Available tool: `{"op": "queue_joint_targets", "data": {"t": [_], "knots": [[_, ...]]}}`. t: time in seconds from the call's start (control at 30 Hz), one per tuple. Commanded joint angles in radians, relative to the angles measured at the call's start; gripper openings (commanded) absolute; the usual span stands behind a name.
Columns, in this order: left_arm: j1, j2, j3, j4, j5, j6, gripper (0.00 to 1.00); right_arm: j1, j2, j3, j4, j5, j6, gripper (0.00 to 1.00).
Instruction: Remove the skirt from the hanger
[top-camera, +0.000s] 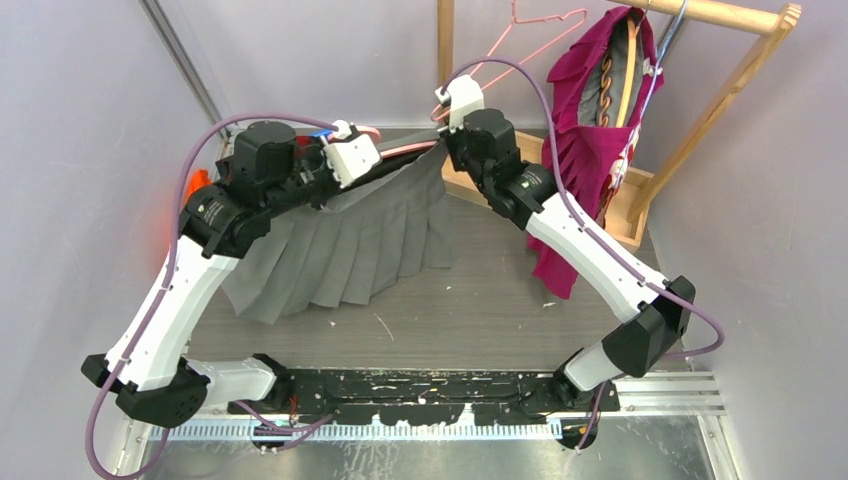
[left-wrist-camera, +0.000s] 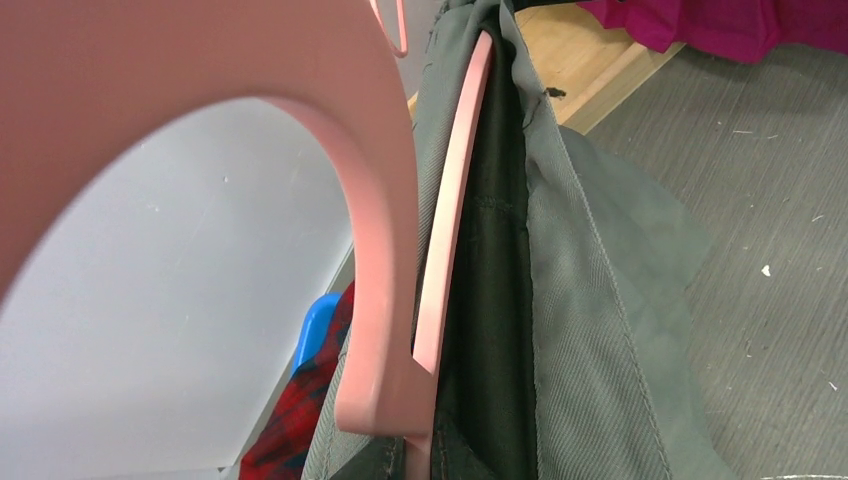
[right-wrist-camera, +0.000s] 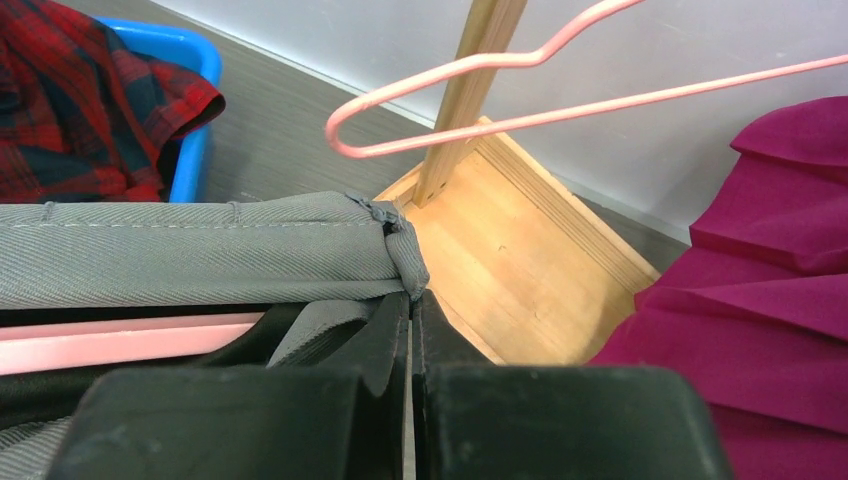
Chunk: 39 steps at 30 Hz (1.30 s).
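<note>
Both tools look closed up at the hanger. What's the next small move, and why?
Likely open the right tool and move it leftward, toward the left tool, to slip the waistband corner of the grey skirt off the end of the pink hanger. It pinches that corner, the hanger bar lies inside the waistband, and the left tool seems to hold the hanger's middle, by the hook.

I see pink hanger (left-wrist-camera: 385, 250) filling left of frame, its bar running inside the grey skirt (left-wrist-camera: 590, 330) waistband. Red plaid cloth (left-wrist-camera: 300, 415) bottom left, bench (left-wrist-camera: 760, 200) right.
</note>
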Motion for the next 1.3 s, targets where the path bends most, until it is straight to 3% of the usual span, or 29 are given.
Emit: {"op": "queue_joint_targets", "data": {"t": [0.0,0.2,0.4,0.53,0.87,1.03,1.27], "knots": [[0.023,-0.078,0.045,0.118,-0.069,-0.032,0.0,-0.073,-0.026,-0.018,-0.054,0.144,-0.002,0.01],[0.024,-0.055,0.047,0.129,-0.06,-0.033,0.0,-0.074,-0.094,-0.019,-0.121,0.109,0.025,0.01],[0.024,-0.04,0.049,0.139,-0.054,-0.032,0.0,-0.072,-0.128,0.086,-0.118,0.191,-0.1,0.31],[0.024,-0.033,0.05,0.144,-0.048,-0.034,0.0,-0.071,-0.144,0.144,-0.119,0.19,-0.126,0.4],[0.024,-0.017,0.047,0.153,-0.018,-0.039,0.0,0.042,-0.07,0.241,-0.194,0.037,-0.176,0.39],[0.024,0.028,0.089,0.098,0.092,-0.05,0.0,0.137,0.014,0.365,-0.272,-0.128,-0.149,0.4],[0.024,0.033,0.131,0.011,0.218,-0.054,0.0,0.195,0.001,0.381,-0.276,-0.138,-0.187,0.4]]}}
